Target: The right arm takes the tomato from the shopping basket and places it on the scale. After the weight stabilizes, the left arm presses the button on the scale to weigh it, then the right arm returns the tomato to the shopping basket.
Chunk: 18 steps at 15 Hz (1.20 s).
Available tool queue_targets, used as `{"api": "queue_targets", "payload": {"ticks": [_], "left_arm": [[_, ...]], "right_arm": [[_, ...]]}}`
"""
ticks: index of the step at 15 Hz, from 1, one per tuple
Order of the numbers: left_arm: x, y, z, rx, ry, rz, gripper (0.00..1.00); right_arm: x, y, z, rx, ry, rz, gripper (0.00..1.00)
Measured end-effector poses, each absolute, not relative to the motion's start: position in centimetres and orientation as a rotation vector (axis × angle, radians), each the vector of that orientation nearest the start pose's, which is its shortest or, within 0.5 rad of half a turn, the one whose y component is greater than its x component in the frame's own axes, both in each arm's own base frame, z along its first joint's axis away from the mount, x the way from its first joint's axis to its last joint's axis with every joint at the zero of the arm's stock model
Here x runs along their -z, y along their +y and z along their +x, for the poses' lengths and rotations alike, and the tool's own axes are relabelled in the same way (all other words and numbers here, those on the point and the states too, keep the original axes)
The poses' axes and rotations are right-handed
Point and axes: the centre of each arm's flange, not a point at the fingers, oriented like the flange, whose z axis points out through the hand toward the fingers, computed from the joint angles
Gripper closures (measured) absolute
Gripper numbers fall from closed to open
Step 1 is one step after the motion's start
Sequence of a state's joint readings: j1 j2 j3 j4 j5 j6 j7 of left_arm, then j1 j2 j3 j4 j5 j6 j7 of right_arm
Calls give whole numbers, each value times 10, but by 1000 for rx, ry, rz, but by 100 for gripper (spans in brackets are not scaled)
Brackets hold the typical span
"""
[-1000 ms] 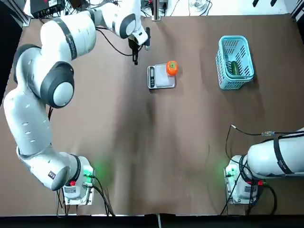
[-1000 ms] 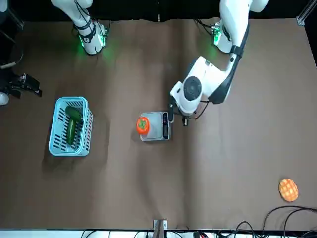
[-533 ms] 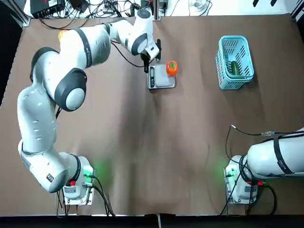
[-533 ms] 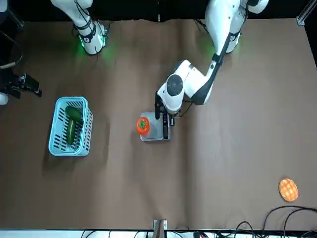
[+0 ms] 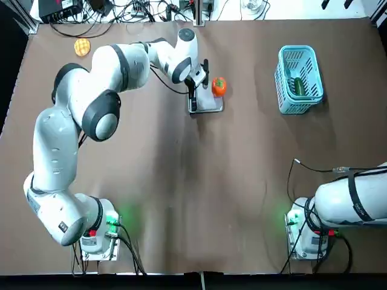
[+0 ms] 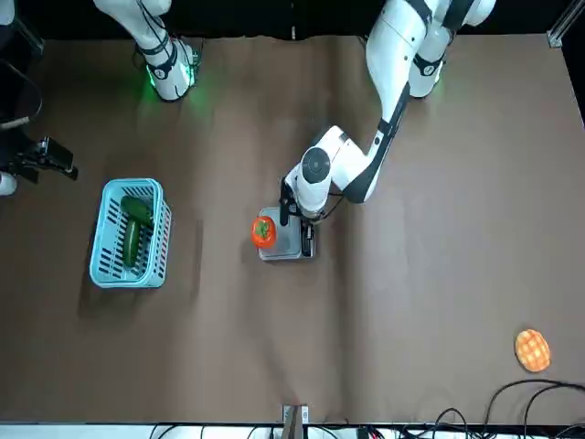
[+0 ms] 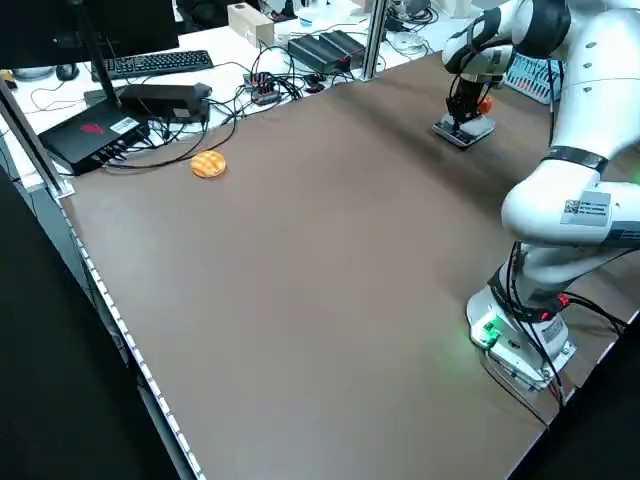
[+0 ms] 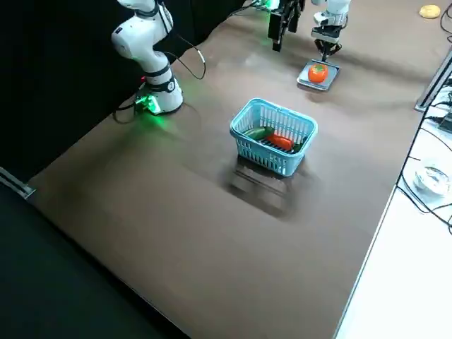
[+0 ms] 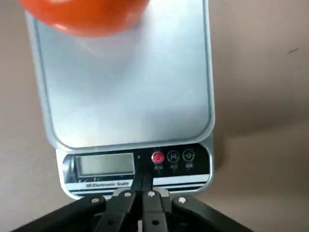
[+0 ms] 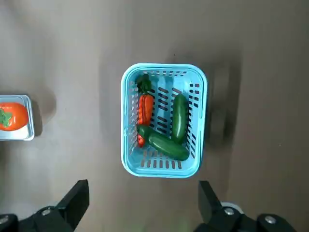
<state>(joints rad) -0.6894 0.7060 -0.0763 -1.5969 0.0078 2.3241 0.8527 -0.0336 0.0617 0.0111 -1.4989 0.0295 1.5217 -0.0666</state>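
Note:
The tomato (image 5: pixel 218 86) sits on the far right corner of the scale (image 5: pixel 210 104), also seen as tomato (image 6: pixel 263 231) in the front view. My left gripper (image 5: pixel 193 90) is shut, its joined fingertips (image 9: pixel 143 183) down at the black control strip beside the red button (image 9: pixel 157 157); contact cannot be told. The light-blue shopping basket (image 5: pixel 296 48) stands to the right. My right gripper (image 10: pixel 142 188) hangs open high over the basket (image 10: pixel 164 67), away from the scale.
The basket holds green vegetables (image 10: pixel 179 117) and a red-orange one (image 10: pixel 145 110). A flat yellow-orange round item (image 5: pixel 82 46) lies at the far left of the table. Cables and electronics line the far edge. The right arm's base (image 5: pixel 309 238) is at bottom right.
The left gripper has swung right from beside the scale to over its control strip and lowered toward it. The tomato, basket and right arm have not moved.

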Motion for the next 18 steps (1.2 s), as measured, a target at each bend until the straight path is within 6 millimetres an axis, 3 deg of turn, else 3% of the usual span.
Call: {"api": "queue_targets", "payload": {"ticks": [10,18], "left_arm": [[-200,-483,501,-1,2304,-2202,99],[-198,-486,501,30,2304,-2200,99]], "right_arm": [[-618,-14,569,-59,-59,-3108,1],[-619,-14,570,-50,-59,-3109,1]]}}
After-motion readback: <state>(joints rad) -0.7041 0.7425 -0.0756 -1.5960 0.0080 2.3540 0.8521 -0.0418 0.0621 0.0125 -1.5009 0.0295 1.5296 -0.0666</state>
